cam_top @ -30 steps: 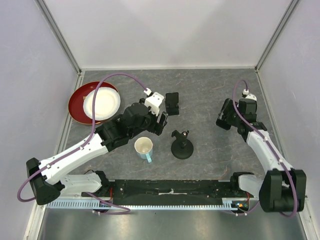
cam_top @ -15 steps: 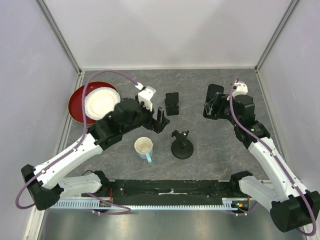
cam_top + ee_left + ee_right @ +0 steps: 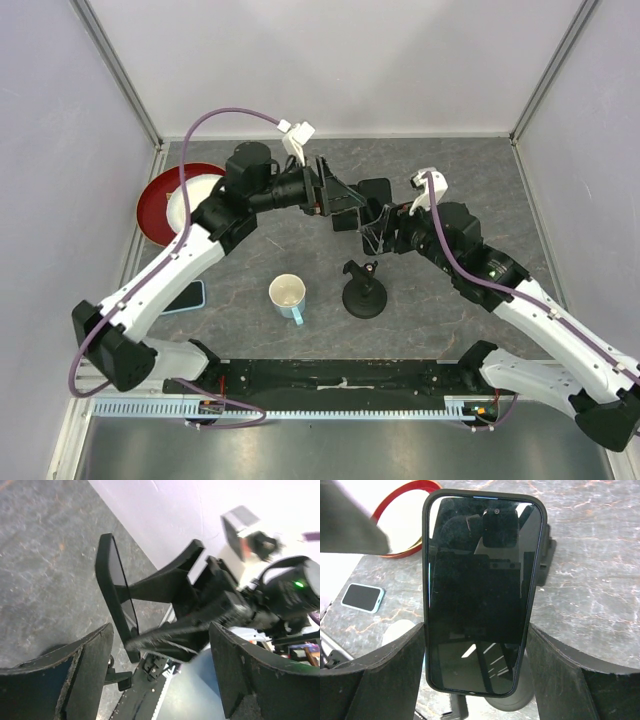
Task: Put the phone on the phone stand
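Note:
My right gripper (image 3: 380, 218) (image 3: 476, 630) is shut on a black phone (image 3: 376, 192) (image 3: 480, 580), held upright above the table with its screen towards the right wrist camera. A small black folding phone stand (image 3: 347, 218) sits just left of it and shows behind the phone's right edge in the right wrist view (image 3: 548, 550). I cannot tell whether they touch. My left gripper (image 3: 335, 195) (image 3: 160, 630) is open and empty, reaching in from the left. The phone (image 3: 113, 580) stands edge-on beyond its fingertips.
A black round-based mount (image 3: 362, 296) (image 3: 520, 707) stands under the phone, nearer the front. A white cup (image 3: 288, 295) is to its left. A teal-cased phone (image 3: 185, 296) (image 3: 362, 597) lies front left. A red plate (image 3: 152, 205) bearing a white plate sits at the back left.
My right arm carried the phone from the right side leftwards to the stand. My left arm swung from beside the cup up to the back, its gripper now at the stand.

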You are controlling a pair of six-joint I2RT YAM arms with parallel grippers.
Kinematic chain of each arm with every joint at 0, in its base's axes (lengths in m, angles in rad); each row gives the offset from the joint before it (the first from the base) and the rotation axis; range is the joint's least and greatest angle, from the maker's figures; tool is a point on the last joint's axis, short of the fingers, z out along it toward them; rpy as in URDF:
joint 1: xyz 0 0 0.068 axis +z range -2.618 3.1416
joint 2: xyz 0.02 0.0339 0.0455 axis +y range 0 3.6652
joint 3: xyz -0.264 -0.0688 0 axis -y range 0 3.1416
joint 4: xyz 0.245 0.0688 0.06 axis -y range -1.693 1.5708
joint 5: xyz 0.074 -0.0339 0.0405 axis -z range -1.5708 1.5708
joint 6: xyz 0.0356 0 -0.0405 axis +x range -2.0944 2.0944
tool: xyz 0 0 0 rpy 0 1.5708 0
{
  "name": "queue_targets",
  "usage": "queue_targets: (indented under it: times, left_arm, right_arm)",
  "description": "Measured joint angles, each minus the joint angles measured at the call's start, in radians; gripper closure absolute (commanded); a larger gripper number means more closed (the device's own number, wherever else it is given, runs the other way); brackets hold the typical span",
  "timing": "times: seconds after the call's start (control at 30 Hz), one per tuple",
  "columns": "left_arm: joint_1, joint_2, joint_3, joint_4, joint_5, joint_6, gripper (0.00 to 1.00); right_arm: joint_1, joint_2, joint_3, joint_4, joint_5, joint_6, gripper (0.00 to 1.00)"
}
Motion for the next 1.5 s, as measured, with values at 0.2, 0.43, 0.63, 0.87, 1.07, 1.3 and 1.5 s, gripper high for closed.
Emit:
queue_targets:
  times: [0.2,0.43,0.63,0.87,1.07,1.3,1.5]
  left_arm:
    - [-0.005,0.09,0.004,-0.014,0.034,-0.031,0.3]
    - [-0.016,0.093,0.007,-0.028,0.028,-0.038,0.91]
    - [-0.001,0.086,0.009,-0.087,-0.017,0.019,0.98]
    - [-0.008,0.018,-0.004,-0.138,-0.009,0.087,0.98]
    - [0.033,-0.082,-0.047,-0.043,0.18,0.109,0.98]
    - [0.081,-0.171,-0.185,0.253,0.492,0.05,0.98]
    - [0.079,-0.18,-0.247,0.47,0.604,-0.062,0.98]
  right_arm:
    - [0.158,0.002,0.022,0.0,0.088,0.002,1.0]
    - [0.306,0.039,0.043,0.0,0.202,0.003,1.0]
    - [0.332,0.095,0.093,-0.046,0.251,-0.001,0.02]
    - [0.346,0.108,0.114,-0.071,0.216,-0.02,0.02]
    - [0.348,-0.001,0.114,-0.079,0.044,-0.085,0.02]
    - [0.341,-0.064,0.104,-0.058,-0.335,-0.123,0.2]
    - [0.342,-0.03,0.063,0.075,-0.524,-0.062,0.63]
